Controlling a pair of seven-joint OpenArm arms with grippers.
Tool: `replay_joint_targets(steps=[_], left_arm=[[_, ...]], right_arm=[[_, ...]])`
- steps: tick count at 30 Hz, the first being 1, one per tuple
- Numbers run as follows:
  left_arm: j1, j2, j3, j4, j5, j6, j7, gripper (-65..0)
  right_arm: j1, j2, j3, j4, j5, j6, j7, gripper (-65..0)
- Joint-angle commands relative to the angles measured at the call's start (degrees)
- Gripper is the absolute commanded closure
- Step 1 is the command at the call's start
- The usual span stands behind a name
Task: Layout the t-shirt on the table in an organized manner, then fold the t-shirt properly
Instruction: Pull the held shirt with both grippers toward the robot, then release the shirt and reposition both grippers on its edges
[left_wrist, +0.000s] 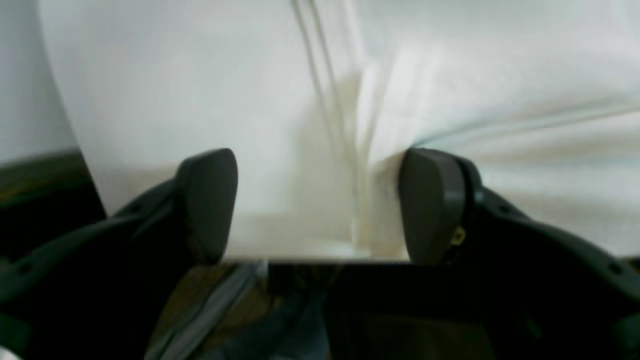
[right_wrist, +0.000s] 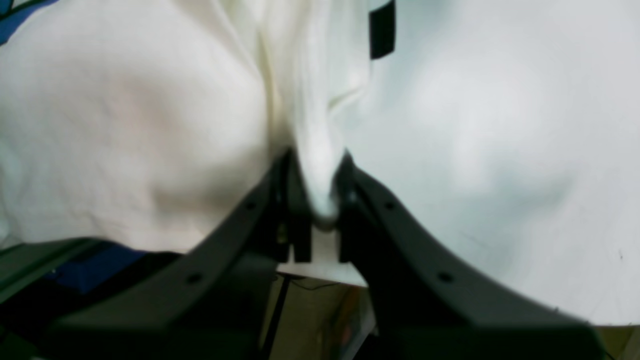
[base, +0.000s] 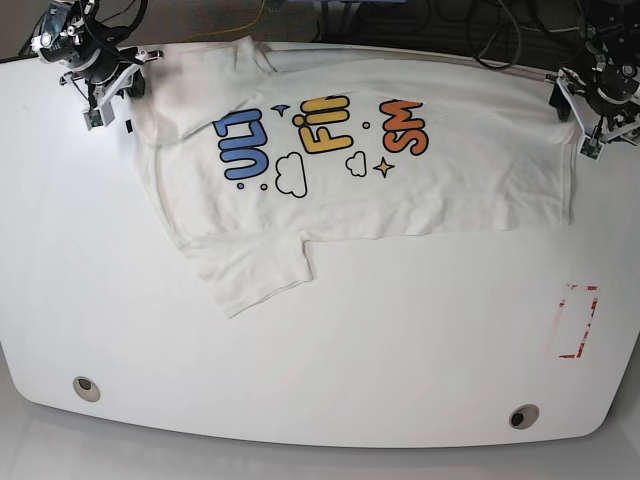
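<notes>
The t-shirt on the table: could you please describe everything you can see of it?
The t-shirt is white, soft-looking cloth, lying spread print-up across the far half of the table, with blue, yellow and orange letters, small clouds and stars. One sleeve points toward the near edge; the fabric shows mild wrinkles. The right gripper is shut on a bunched fold at one end; the left gripper stands open at the other, cloth between its jaws.

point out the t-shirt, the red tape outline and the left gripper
t-shirt (base: 470, 190), base view, plain white body below the letters
red tape outline (base: 578, 321), base view, its middle
left gripper (left_wrist: 315, 205), left wrist view, between its open fingertips
</notes>
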Motion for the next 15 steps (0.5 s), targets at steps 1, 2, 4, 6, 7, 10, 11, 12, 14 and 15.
replay_joint_targets(steps=[1, 2, 4, 6, 7, 10, 11, 12, 14, 15], left_arm=[[0.24, -0.57, -0.36, 0.94, 0.27, 0.34, -0.35, -47.7], [-0.03, -0.48, -0.36, 0.94, 0.27, 0.34, -0.35, -47.7], [-0.2, -0.48, -0.36, 0.94, 0.27, 0.34, -0.26, -47.7], [-0.2, -0.39, -0.36, 0.94, -0.35, 0.34, 0.0, -47.7], [-0.2, -0.39, -0.36, 0.94, -0.96, 0.34, 0.0, -47.7], [-0.03, -0.39, -0.62, 0.94, -3.16, 0.34, 0.0, -46.6], [0.06, -0.39, -0.71, 0.94, -3.69, 0.34, -0.08, -44.9], [0.24, -0.39, -0.71, 0.94, -3.86, 0.34, -0.17, -43.6], [0.68, -0.39, -0.71, 0.94, -4.04, 0.34, -0.26, -40.3], [0.77, -0.39, -0.71, 0.94, -4.04, 0.34, -0.26, -39.3]], right_arm=[[-0.03, 0.83, 0.43, 0.91, -0.24, -0.24, 0.66, -3.7], [0.24, 0.83, 0.43, 0.91, -0.24, -0.24, 0.66, -3.7], [0.67, 0.83, 0.43, 0.91, -0.24, -0.24, 0.66, -3.7], [0.85, 0.83, 0.43, 0.82, -0.32, -0.24, 0.66, -3.7], [0.94, 0.83, 0.43, 0.82, -0.41, -0.24, 0.66, -3.7], [1.03, 0.83, 0.43, 0.82, -0.32, -0.24, 0.66, -3.7], [1.03, 0.83, 0.43, 0.82, -0.32, -0.24, 0.66, -3.7], [1.11, 0.83, 0.43, 0.82, -0.24, -0.24, 0.66, -3.7], [1.11, 0.83, 0.43, 0.82, -0.24, -0.24, 0.66, -3.7], [1.11, 0.83, 0.43, 0.82, -0.24, -0.24, 0.66, -3.7]])
